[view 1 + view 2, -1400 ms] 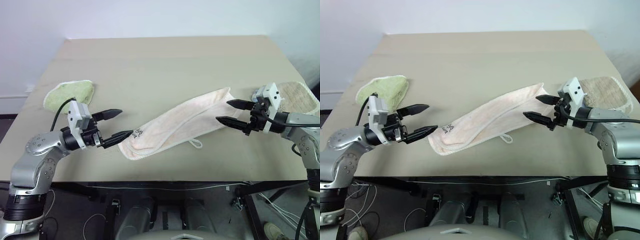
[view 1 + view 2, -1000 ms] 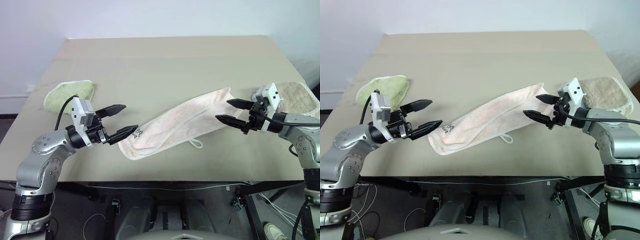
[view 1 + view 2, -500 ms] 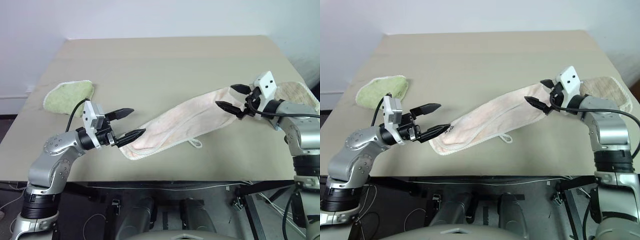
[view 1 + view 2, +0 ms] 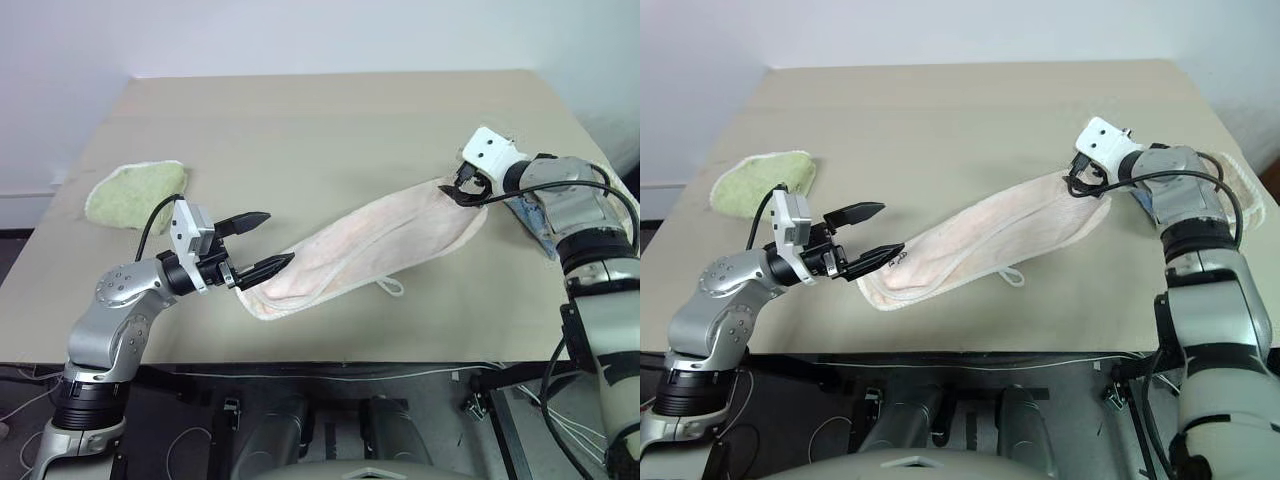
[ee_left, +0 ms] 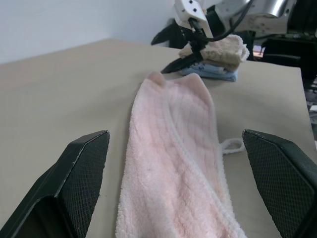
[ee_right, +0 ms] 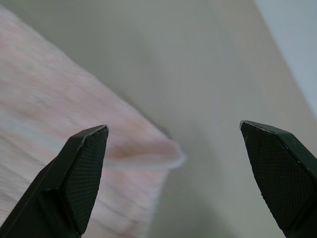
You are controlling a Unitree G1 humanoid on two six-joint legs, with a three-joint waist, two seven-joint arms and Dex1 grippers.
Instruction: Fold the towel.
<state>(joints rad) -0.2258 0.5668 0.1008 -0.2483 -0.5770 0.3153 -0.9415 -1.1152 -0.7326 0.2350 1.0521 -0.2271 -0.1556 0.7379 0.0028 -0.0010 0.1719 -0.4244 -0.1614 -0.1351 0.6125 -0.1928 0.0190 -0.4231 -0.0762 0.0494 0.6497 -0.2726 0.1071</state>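
Both claws stand wide open and hold nothing. Left claw (image 4: 258,243) hovers level just beside the near end of the towel (image 4: 370,248), where the dark printed mark lies; right claw (image 4: 464,189) tips down over the far corner, apparently not yet gripping it. That long pale pink towel lies stretched diagonally across the counter (image 4: 330,130), its white loop (image 4: 391,287) sticking out along one edge. By my reading it is folded only lengthwise: both ends still need grasping, then bringing together.
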